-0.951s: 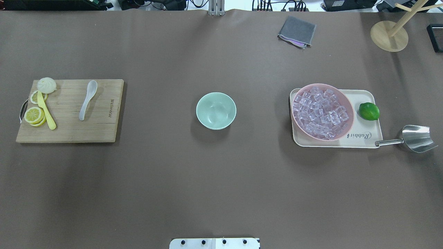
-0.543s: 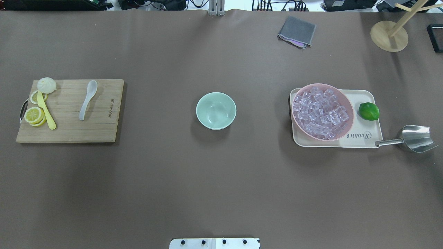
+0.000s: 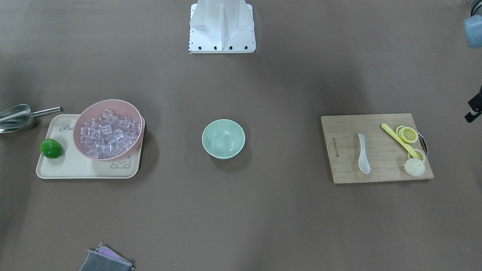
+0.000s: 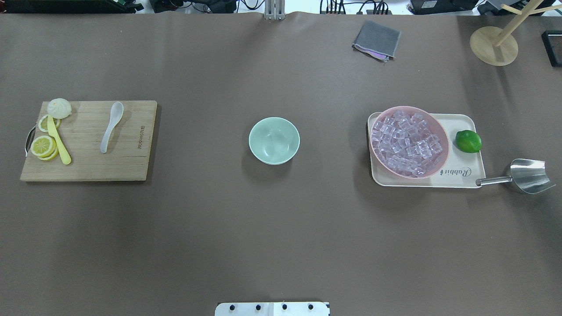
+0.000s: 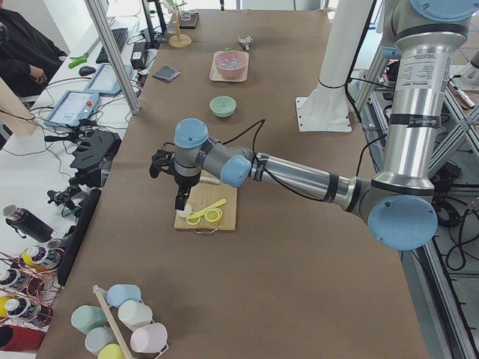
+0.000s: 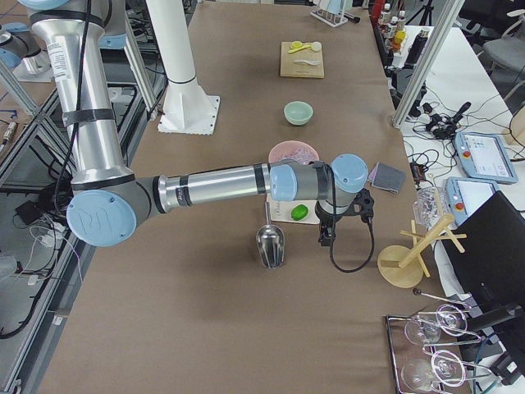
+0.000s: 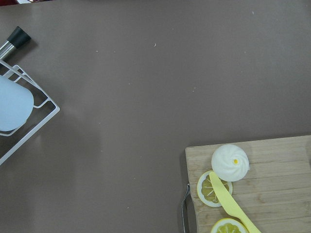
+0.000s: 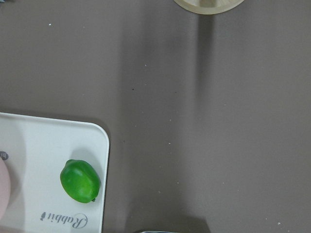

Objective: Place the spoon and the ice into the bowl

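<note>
Left pincer (image 5: 180,200) and right pincer (image 6: 326,238) are spread, spoon (image 4: 110,127) lies left of bowl (image 4: 274,140), ice (image 4: 406,142) right.

My left jaws show only in the left side view, small and dark over the cutting board (image 5: 229,218), and they are parted. It is the same for my right jaws in the right side view, near the scoop (image 6: 271,245). In the front-facing view my left arm (image 3: 473,25) is a sliver at the right edge. My left wrist view cuts the yellow knife (image 7: 232,204) at the bottom and a wire rack (image 7: 57,109) at the left. My right wrist view leaves only a strip of the pink bowl (image 8: 2,189) at its left edge. From the left side the ice (image 5: 230,63) is a pale blur.
</note>
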{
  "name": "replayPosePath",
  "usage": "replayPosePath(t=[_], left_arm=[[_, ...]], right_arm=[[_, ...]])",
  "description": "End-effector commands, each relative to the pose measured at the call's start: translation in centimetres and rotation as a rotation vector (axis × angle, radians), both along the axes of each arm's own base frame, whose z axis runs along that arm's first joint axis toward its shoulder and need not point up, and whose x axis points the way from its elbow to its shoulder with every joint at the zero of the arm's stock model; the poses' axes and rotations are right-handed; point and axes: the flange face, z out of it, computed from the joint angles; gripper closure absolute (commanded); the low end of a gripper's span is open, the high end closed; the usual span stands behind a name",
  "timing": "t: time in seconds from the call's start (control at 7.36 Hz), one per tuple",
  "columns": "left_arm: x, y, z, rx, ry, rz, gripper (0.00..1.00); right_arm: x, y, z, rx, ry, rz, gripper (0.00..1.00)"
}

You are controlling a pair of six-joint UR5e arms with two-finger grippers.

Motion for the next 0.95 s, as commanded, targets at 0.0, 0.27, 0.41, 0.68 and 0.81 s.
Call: replayPosePath(t=[0.0,0.27,0.41,0.68,0.81], left_arm=[[7.6,-1.0,-4.2,-0.001,0.034,0.093,0.02],[16.7,-0.8,-8.3,-0.066,0.051,0.083,0.02],[20.9,0.4,-8.4,-0.067,0.016,0.078,0.03],[26.0,0.6,-5.6,-0.015,-0.01,0.086,0.03],[27.2,0.2,-2.9,0.015,0.002,0.09,0.03]], right_arm=[[-0.8,-0.2,-0.7,0.021,-0.015,-0.013,0.0],[-2.8,-1.6,-2.9,-0.022,-0.02,0.014,0.0],[-4.4,-1.7,-3.0,-0.038,-0.02,0.006,0.0],[-4.8,-1.8,-4.0,-0.028,-0.024,0.022,0.0],[-5.1,-1.9,-4.9,-0.034,-0.027,0.036,0.0]])
